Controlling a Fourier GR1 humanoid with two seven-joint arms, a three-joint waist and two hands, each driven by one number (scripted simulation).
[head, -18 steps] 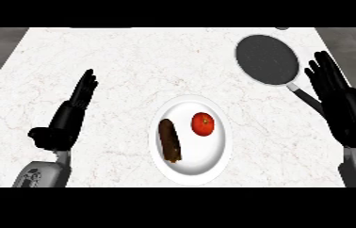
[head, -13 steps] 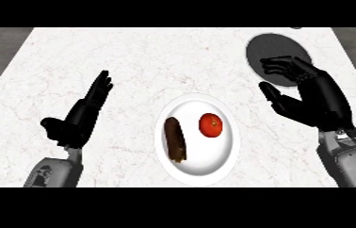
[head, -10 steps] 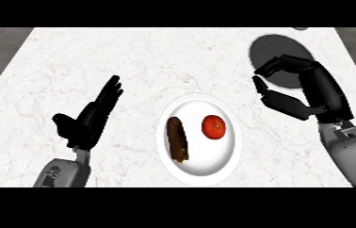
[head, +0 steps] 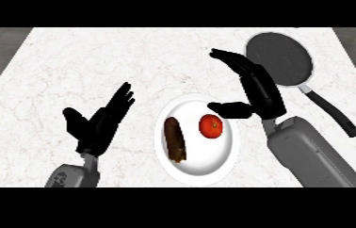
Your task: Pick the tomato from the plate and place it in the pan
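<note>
Right then, count: one tomato (head: 211, 126), one dark brown piece of food (head: 176, 140), one white plate (head: 198, 172), one dark pan (head: 280, 58).
Tomato: round, red, lying on the plate's right half.
Right hand (head: 258, 89): fingers straight, thumb near the tomato; it has moved closer from the pan.
Left hand (head: 102, 120): fingers spread, resting left of the plate.

The right hand (head: 256, 88) hides the edge of the pan (head: 280, 59).

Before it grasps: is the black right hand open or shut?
Open: the black right hand has straight fingers beside the white round plate, clear of the red tomato.
</note>
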